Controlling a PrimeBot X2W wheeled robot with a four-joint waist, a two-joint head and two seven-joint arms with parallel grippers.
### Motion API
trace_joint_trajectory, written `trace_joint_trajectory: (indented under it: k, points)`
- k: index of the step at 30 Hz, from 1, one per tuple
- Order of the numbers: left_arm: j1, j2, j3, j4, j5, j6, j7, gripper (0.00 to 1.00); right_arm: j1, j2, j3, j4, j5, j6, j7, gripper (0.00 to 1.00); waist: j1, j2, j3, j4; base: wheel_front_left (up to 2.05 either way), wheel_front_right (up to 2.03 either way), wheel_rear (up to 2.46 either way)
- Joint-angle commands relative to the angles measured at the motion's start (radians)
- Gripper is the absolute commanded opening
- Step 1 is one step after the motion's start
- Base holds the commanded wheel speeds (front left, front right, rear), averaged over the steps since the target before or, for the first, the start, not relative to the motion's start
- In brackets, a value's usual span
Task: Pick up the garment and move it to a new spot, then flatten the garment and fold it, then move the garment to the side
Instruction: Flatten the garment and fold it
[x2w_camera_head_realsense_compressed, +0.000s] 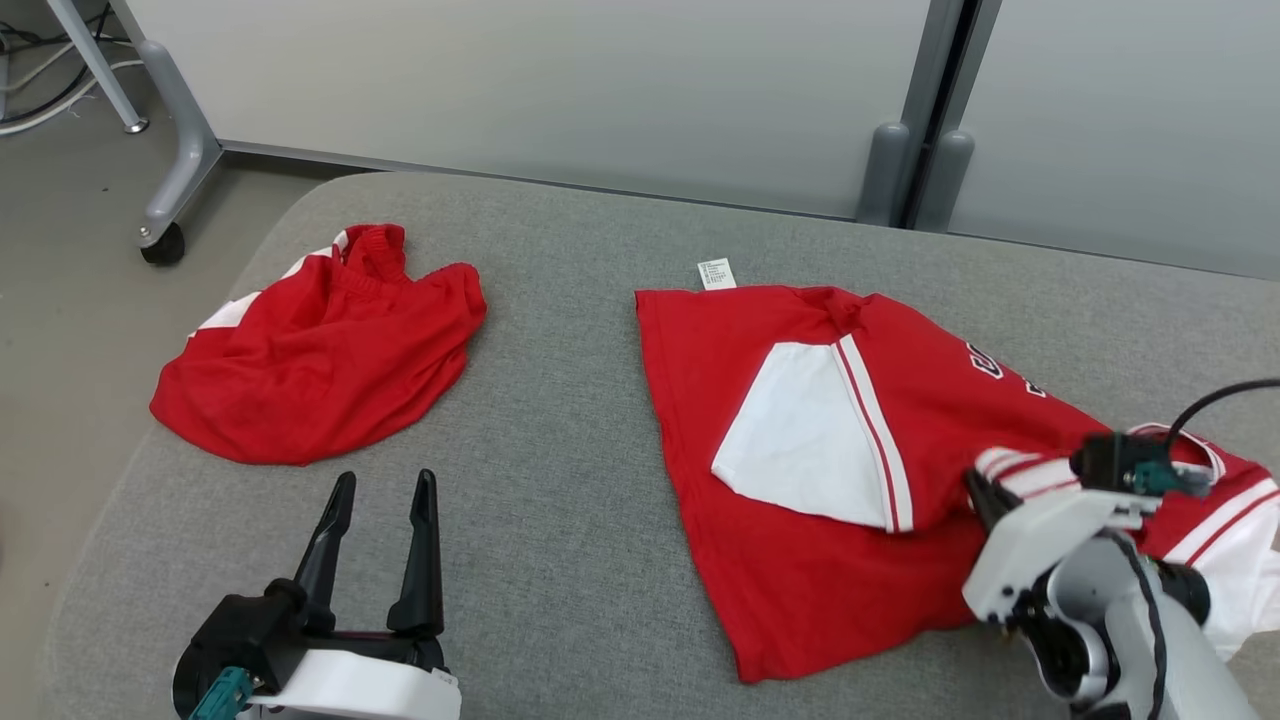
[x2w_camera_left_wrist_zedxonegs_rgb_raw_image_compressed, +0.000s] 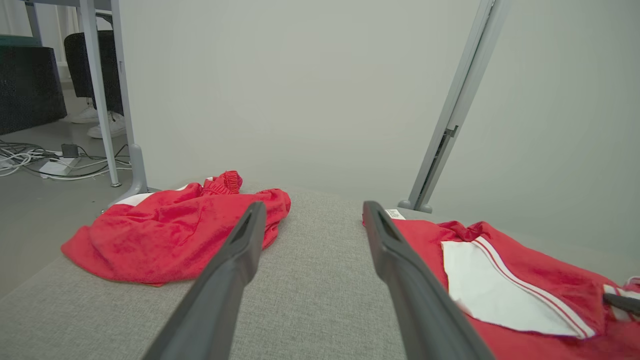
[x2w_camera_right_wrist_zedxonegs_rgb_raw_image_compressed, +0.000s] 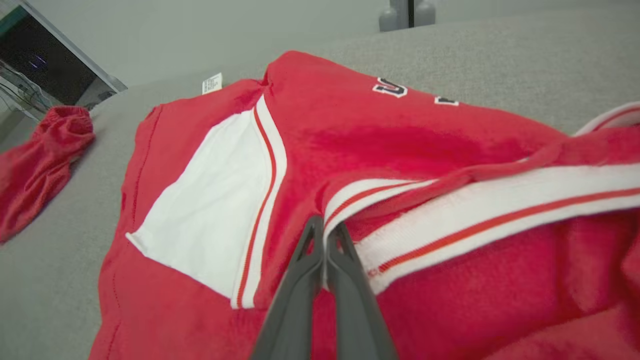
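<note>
Two red garments lie on the grey padded surface (x2w_camera_head_realsense_compressed: 560, 480), and the one in hand is the red jersey (x2w_camera_head_realsense_compressed: 800, 560) on the robot's right; the right gripper (x2w_camera_right_wrist_zedxonegs_rgb_raw_image_compressed: 324, 237) has its dark fingers pressed together on the striped ribbed band (x2w_camera_right_wrist_zedxonegs_rgb_raw_image_compressed: 450, 220) in the right-middle part of the jersey, pinching a fold of that trim. From that pinch the cloth lies to both the left and the right; the jersey's long axis runs on a slant from the far corner by the small care label (x2w_camera_head_realsense_compressed: 716, 273) down towards the right arm, so a lift from here would, I judge, drag the body after it from one spot rather than raise it level. The left gripper (x2w_camera_head_realsense_compressed: 385, 480) hovers with its jaws wide apart and empty over bare surface, between the two garments and well apart from the jersey's left edge, though it is the nearer arm to that edge. The jersey looks like soft knit, mostly flat but rumpled at the gripped part, with a white panel (x2w_camera_head_realsense_compressed: 810, 440) edged in red and white stripes and some dark lettering (x2w_camera_head_realsense_compressed: 985, 362); the crumpled red garment (x2w_camera_head_realsense_compressed: 320, 370) far to the left sits in a loose heap with a gathered, elastic-looking edge.
</note>
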Motion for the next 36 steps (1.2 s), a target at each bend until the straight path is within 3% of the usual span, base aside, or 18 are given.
trace_joint_trajectory:
  k: [1, 7, 12, 25, 26, 27, 28, 36]
  points:
    - [-0.017, 0.001, 0.003, 0.0, 0.005, -0.005, 0.0, 1.0, -0.023, -0.001, 0.006, -0.02, 0.017, 0.002, -0.005, 0.0, 0.0, -0.0001, 0.005, -0.003, 0.0, 0.0, 0.0]
    - [-0.043, -0.007, 0.005, -0.014, 0.007, -0.009, 0.0, 1.0, -0.138, -0.048, -0.004, -0.123, 0.141, 0.002, 0.031, 0.0, 0.0, -0.0001, 0.084, -0.005, 0.0, 0.0, 0.0]
    - [-0.09, -0.014, 0.001, -0.025, 0.011, -0.019, 0.0, 1.0, -0.286, -0.116, -0.078, -0.112, 0.201, 0.002, 0.04, 0.0, 0.0, -0.0001, 0.195, 0.021, 0.0, 0.0, 0.0]
    - [-0.196, -0.027, -0.026, -0.028, -0.012, -0.03, 0.0, 1.0, -0.663, -0.267, -0.281, 0.14, 0.272, 0.002, 0.003, 0.0, 0.0, -0.0001, 0.392, 0.085, 0.0, 0.0, 0.0]
    - [-0.199, -0.027, -0.03, -0.027, -0.015, -0.026, 0.0, 1.0, -0.681, -0.275, -0.292, 0.172, 0.265, 0.002, -0.007, 0.1, 0.0, -0.0001, 0.394, 0.085, 0.0, 0.0, 0.0]
    - [-0.203, -0.028, -0.033, -0.025, -0.018, -0.023, 0.0, 1.0, -0.697, -0.281, -0.302, 0.205, 0.257, 0.002, -0.019, 0.93, 0.0, -0.0001, 0.393, 0.083, 0.0, 0.0, 0.0]
    - [-0.207, -0.027, -0.035, -0.022, -0.019, -0.021, 0.0, 1.0, -0.709, -0.289, -0.308, 0.233, 0.244, 0.002, -0.036, 1.0, 0.0, -0.0001, 0.388, 0.08, 0.0, 0.0, 0.0]
    - [-0.187, -0.027, -0.03, 0.009, -0.002, -0.027, 0.0, 1.0, -0.64, -0.274, -0.215, 0.345, 0.157, 0.002, -0.165, 1.0, 0.0, -0.0001, 0.269, 0.016, 0.0, 0.0, 0.0]
